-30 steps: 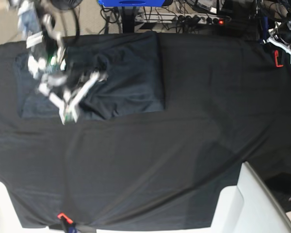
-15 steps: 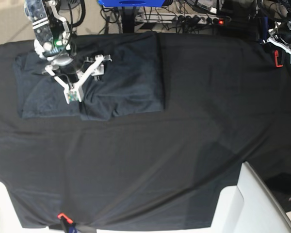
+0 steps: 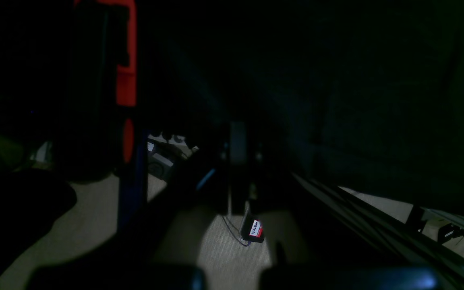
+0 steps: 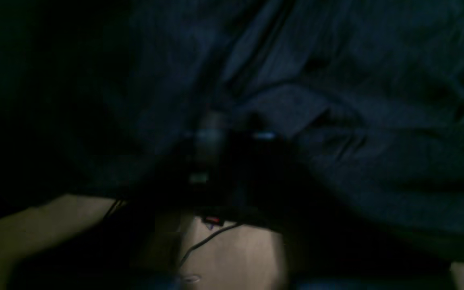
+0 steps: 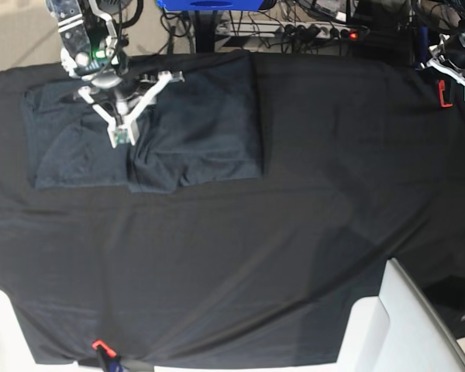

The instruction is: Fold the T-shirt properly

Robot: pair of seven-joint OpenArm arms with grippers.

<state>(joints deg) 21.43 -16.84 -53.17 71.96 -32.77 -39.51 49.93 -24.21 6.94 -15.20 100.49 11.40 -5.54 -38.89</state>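
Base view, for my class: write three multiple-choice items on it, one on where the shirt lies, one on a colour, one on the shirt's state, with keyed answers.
1. Where on the black table cloth does the dark slate-grey knit T-shirt lie in the base view? A upper left; B centre; C lower right.
2. What colour is the small clamp at the cloth's right edge? A green; B red; C yellow.
3. How is the T-shirt? A hanging off the table; B crumpled into a ball; C folded into a rough rectangle.
Answers: 1 A, it sits near the upper left corner; 2 B, the clamp shows red against the black; 3 C, its outline is straight-edged with layers overlapping.
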